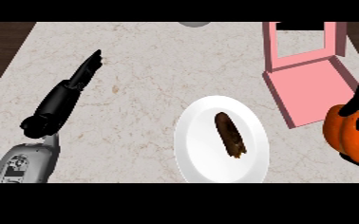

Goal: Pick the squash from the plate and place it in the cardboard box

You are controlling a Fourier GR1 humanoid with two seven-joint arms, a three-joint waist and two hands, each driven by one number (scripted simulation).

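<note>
A round white plate (193, 156) is sitting on the pale marble counter (140, 90), and everything here is told from that plate. A long dark brown food, shaped like a little log (230, 134), is lying in the middle of the plate, tilted a bit. It is not the squash.

The round orange squash with dark grooves (340, 133) is not on the plate now. It is floating to the right of the plate, at the picture's edge, off the counter. Black fingers of the robot's right hand (348, 109) are curling round the squash and gripping it, so the hand is closed on it. Most of that hand is hiding behind the squash or past the edge.

Up and to the right of the plate, a pink cardboard box with open flaps (308, 83) is waiting with its mouth facing up, so things can drop in. The squash is hanging just beside the box's near right corner, not inside yet. I think the hand needs to go up and over the box wall next.

Far to the left of the plate, the robot's left hand (88, 69) is resting with straight fingers, holding nothing.

A grey round thing (193, 23) is peeking in far above the plate.
</note>
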